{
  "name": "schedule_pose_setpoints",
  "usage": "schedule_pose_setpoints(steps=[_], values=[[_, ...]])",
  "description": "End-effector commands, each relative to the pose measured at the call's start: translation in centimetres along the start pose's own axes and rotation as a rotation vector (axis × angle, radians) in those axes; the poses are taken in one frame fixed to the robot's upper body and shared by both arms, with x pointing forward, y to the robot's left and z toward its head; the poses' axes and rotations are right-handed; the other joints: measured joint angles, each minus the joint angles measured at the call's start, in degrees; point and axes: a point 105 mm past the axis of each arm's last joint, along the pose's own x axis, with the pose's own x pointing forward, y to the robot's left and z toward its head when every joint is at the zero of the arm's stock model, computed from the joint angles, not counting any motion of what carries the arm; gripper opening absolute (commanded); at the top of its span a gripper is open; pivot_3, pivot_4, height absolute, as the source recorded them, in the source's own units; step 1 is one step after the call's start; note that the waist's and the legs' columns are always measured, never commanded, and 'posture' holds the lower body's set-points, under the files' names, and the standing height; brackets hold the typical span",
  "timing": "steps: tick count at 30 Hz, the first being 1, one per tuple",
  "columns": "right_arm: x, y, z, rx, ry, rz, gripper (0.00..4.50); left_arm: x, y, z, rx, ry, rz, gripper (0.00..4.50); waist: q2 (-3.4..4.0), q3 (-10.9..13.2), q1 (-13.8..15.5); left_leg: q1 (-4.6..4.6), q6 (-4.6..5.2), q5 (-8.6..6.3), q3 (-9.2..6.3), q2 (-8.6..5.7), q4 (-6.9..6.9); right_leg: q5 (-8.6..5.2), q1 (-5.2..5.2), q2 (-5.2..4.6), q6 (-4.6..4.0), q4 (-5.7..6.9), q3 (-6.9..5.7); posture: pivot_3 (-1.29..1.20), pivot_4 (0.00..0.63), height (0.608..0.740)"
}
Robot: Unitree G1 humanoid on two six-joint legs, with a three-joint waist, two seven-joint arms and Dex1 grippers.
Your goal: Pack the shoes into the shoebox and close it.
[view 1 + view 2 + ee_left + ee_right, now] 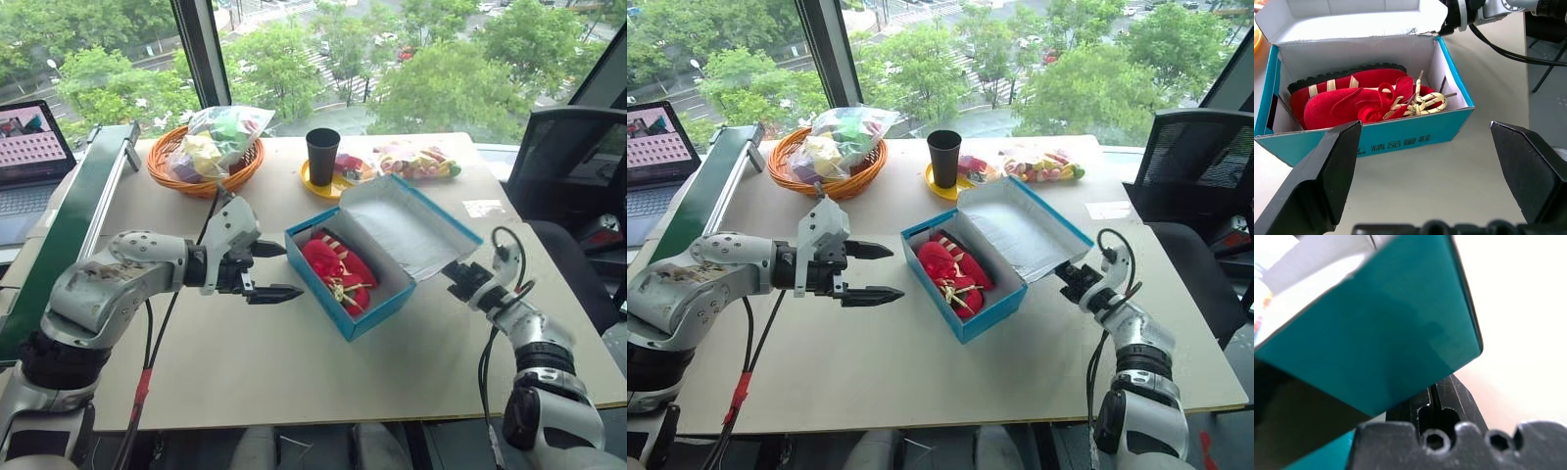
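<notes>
The turquoise shoebox [364, 311] stands open mid-table, its white-lined lid [407, 230] tilted back towards the right. Both red shoes [338, 270] lie inside with pale laces [1418, 104] on top. My left gripper [271, 270] hovers just left of the box, open and empty, pointing at the box's side; its two black fingers [1327, 171] frame the box in the left wrist view. My right gripper [458, 278] is shut, right at the lid's free edge. In the right wrist view its closed fingertips [1442, 396] sit under the lid's teal outer face [1381, 347]; contact cannot be told.
An orange basket [162, 174] with bagged items sits at the back left. A black cup [321, 155] on a yellow saucer and bags of sweets [419, 162] lie behind the box. A laptop [29, 147] and green rail [69, 225] flank the left, a black chair [568, 166] the right.
</notes>
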Motion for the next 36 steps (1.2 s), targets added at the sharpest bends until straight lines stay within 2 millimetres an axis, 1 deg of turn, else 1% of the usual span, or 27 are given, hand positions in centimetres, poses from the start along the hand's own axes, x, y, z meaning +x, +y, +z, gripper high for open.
schedule_pose_setpoints(steps=[1,3,4,6,7,8,10,11,13,15,16,19,24,26,28,30,32,33,36], values=[[-0.6,7.1,5.1,-0.065,-0.087,0.34,0.02,-1.0,-0.1,1.2,0.039,-0.019,0.013,4.5,0.04,0.0,-0.1,0.0,0.01,-0.01,0.0,0.0,0.01,0.0,0.0,0.0,0.0,0.01,0.01,0.0,0.15,0.738],[-1.5,9.9,6.3,-0.097,-0.067,0.458,0.02,-1.5,0.0,0.8,0.046,0.012,0.021,4.5,0.08,0.0,0.0,0.0,0.01,-0.01,0.0,0.0,0.02,-0.01,-0.01,0.0,0.01,0.02,0.01,0.0,0.15,0.738],[-1.8,10.7,6.5,-0.122,-0.043,0.483,0.02,-1.9,0.1,0.4,0.049,0.033,0.023,4.5,0.09,0.1,0.0,0.01,0.01,0.0,0.0,0.0,0.03,-0.01,-0.01,0.01,0.01,0.03,0.01,0.0,0.15,0.738],[-2.4,12.3,7.3,-0.193,0.023,0.529,0.02,-3.2,0.4,-0.6,0.046,0.089,0.038,4.5,0.09,0.1,0.0,0.05,0.02,-0.01,0.0,0.02,0.02,-0.01,0.01,0.03,0.02,0.02,0.01,0.0,0.15,0.738],[-2.6,13.0,7.3,-0.208,0.057,0.553,0.02,-3.7,0.7,-0.8,0.043,0.099,0.051,4.5,0.09,0.1,0.1,0.05,0.03,-0.02,0.0,0.01,0.0,-0.02,0.0,0.04,0.02,0.0,0.03,0.0,0.15,0.738],[-2.6,13.9,6.4,-0.251,0.143,0.583,0.02,-4.1,0.9,-0.8,0.039,0.102,0.066,4.5,0.09,0.1,0.1,0.05,0.03,-0.02,0.0,0.02,0.0,-0.02,0.0,0.04,0.02,0.0,0.02,0.0,0.15,0.738],[-2.3,14.6,3.5,-0.328,0.32,0.611,0.02,-4.3,1.0,-1.0,0.033,0.098,0.074,4.5,0.09,0.1,0.2,0.04,0.03,-0.02,0.0,0.03,0.02,-0.03,0.01,0.05,0.03,-0.01,0.03,0.0,0.15,0.738],[-2.1,14.8,2.5,-0.349,0.375,0.623,0.02,-4.3,0.9,-1.4,0.027,0.102,0.072,4.5,0.06,0.0,0.1,0.05,0.04,-0.03,0.0,0.05,0.02,-0.03,0.01,0.06,0.03,-0.01,0.03,0.0,0.15,0.738],[-1.2,15.1,1.2,-0.392,0.442,0.638,0.02,-4.3,0.8,-2.3,0.03,0.131,0.077,4.5,0.06,0.0,-0.1,0.05,0.06,-0.03,0.0,0.11,0.05,-0.04,0.02,0.13,0.04,-0.03,0.06,0.0,0.15,0.738],[-0.3,15.6,0.6,-0.429,0.477,0.664,0.02,-4.3,1.0,-2.4,0.028,0.127,0.098,4.5,0.07,0.1,0.0,0.04,0.06,-0.04,0.02,0.1,0.04,-0.03,-0.01,0.13,0.03,-0.01,0.1,0.0,0.15,0.738],[0.5,15.8,0.5,-0.444,0.479,0.664,0.02,-4.2,1.0,-2.3,0.022,0.111,0.107,4.5,0.06,0.1,0.1,-0.02,0.06,-0.04,0.01,0.11,0.05,-0.03,-0.08,0.14,0.02,0.0,0.1,0.0,0.15,0.738],[2.1,16.5,-0.1,-0.477,0.512,0.696,0.02,-3.9,0.6,-2.3,0.01,0.09,0.114,4.5,0.06,0.1,0.2,-0.11,0.06,-0.04,0.01,0.11,0.1,-0.02,-0.13,0.14,0.02,0.0,0.1,0.0,0.15,0.738],[5.3,17.0,-1.7,-0.556,0.578,0.738,0.02,-3.5,0.1,-2.7,-0.013,0.071,0.139,4.5,0.05,0.1,0.1,-0.13,0.08,-0.05,-0.01,0.12,0.1,-0.02,-0.12,0.15,0.01,-0.02,0.08,0.0,0.15,0.738],[6.7,17.0,-3.4,-0.566,0.634,0.743,0.02,-3.5,0.0,-2.8,-0.025,0.06,0.155,4.5,0.05,0.1,0.1,-0.12,0.08,-0.05,-0.01,0.12,0.1,-0.01,-0.13,0.16,0.0,0.01,0.09,0.0,0.15,0.738],[7.5,16.7,-4.8,-0.599,0.677,0.748,0.02,-3.4,-0.1,-2.9,-0.03,0.055,0.164,4.5,0.05,0.1,0.1,-0.1,0.08,-0.05,-0.01,0.13,0.11,-0.01,-0.13,0.18,-0.01,0.03,0.1,0.0,0.15,0.738],[9.0,15.7,-7.1,-0.618,0.727,0.699,0.02,-3.3,-0.2,-2.9,-0.034,0.043,0.18,4.5,0.05,0.1,0.1,-0.1,0.08,-0.05,-0.02,0.16,0.11,-0.01,-0.15,0.21,-0.01,0.04,0.1,0.0,0.15,0.738],[10.0,14.6,-9.0,-0.646,0.782,0.651,0.02,-3.1,-0.4,-2.8,-0.038,0.025,0.188,4.5,0.05,0.1,0.1,-0.07,0.08,-0.05,-0.02,0.15,0.11,0.0,-0.13,0.21,-0.02,0.04,0.11,0.0,0.15,0.738],[10.1,14.1,-9.5,-0.656,0.804,0.634,0.02,-3.1,-0.5,-2.7,-0.04,0.018,0.19,4.5,0.05,0.1,0.1,-0.07,0.08,-0.05,-0.02,0.16,0.11,0.0,-0.14,0.21,-0.02,0.04,0.1,0.0,0.15,0.738],[9.4,11.5,-11.4,-0.753,0.915,0.599,0.02,-3.1,-0.8,-2.7,-0.043,0.004,0.212,4.5,-0.01,0.1,0.1,0.04,0.08,-0.05,-0.02,0.16,0.1,0.01,-0.05,0.21,-0.03,0.07,0.11,0.0,0.15,0.738]])
